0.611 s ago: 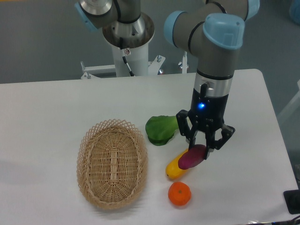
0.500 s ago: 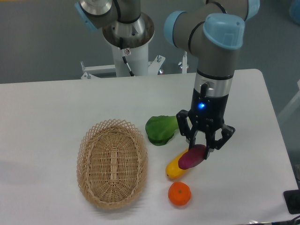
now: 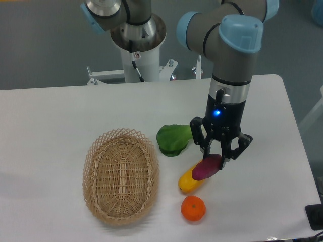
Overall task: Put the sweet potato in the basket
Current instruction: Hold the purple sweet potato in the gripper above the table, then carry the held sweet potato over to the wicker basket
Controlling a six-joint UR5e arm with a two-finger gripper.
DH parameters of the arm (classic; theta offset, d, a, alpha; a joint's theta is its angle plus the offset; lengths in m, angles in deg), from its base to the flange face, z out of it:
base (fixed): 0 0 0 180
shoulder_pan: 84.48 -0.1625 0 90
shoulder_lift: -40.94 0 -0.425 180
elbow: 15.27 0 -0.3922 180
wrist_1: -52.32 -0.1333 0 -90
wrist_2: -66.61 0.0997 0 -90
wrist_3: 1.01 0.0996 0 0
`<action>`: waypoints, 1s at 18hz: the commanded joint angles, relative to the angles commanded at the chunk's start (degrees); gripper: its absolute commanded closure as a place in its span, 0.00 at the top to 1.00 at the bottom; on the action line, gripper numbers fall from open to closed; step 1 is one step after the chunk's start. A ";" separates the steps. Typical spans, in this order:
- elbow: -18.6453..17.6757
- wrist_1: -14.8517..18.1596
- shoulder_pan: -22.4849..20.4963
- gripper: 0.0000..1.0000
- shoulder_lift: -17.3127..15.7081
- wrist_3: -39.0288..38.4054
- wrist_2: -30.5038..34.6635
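The magenta-purple sweet potato (image 3: 206, 168) lies tilted between the fingers of my gripper (image 3: 216, 158), partly over the yellow vegetable (image 3: 189, 180). The jaws are closed on its upper end and appear to hold it well above the table. The light tan wicker basket (image 3: 93, 155) stands empty on the table to the left, well apart from the gripper.
A green leafy vegetable (image 3: 173, 138) lies just left of the gripper. A round orange fruit (image 3: 193, 208) sits below the yellow vegetable near the front edge. The robot's base (image 3: 137, 40) stands at the back. A dark object (image 3: 315, 217) is at the right bottom corner.
The gripper and the sweet potato have barely moved. Nothing else has moved.
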 joint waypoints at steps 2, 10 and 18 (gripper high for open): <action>0.09 0.09 0.17 0.26 0.00 -0.09 0.17; -3.50 -0.35 3.06 0.26 0.26 -5.60 0.96; -11.85 -1.14 13.35 0.26 0.53 -13.96 13.26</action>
